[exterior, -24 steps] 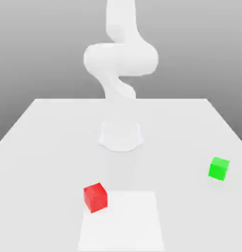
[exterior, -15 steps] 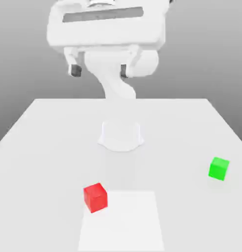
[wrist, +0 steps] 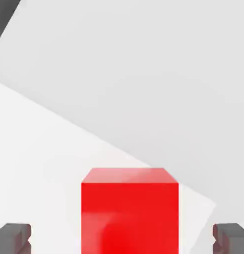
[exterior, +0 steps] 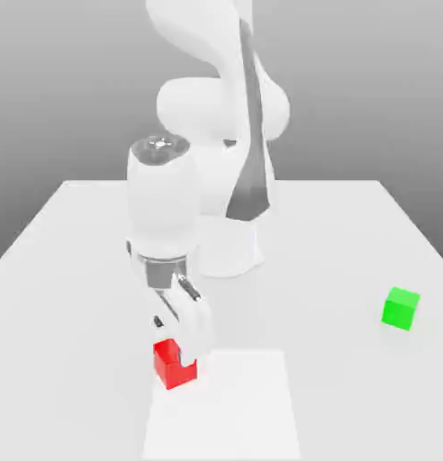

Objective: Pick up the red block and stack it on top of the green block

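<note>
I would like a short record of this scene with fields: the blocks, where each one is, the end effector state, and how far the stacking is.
red block: on the table, at the edge of a lighter square patch
green block: alone on the table, toward the exterior view's right, far from the red block
end effector: open, lowered over the red block, one finger on each side with gaps
contact: fingers not touching the red block
stacking: not yet begun; red block not lifted
</note>
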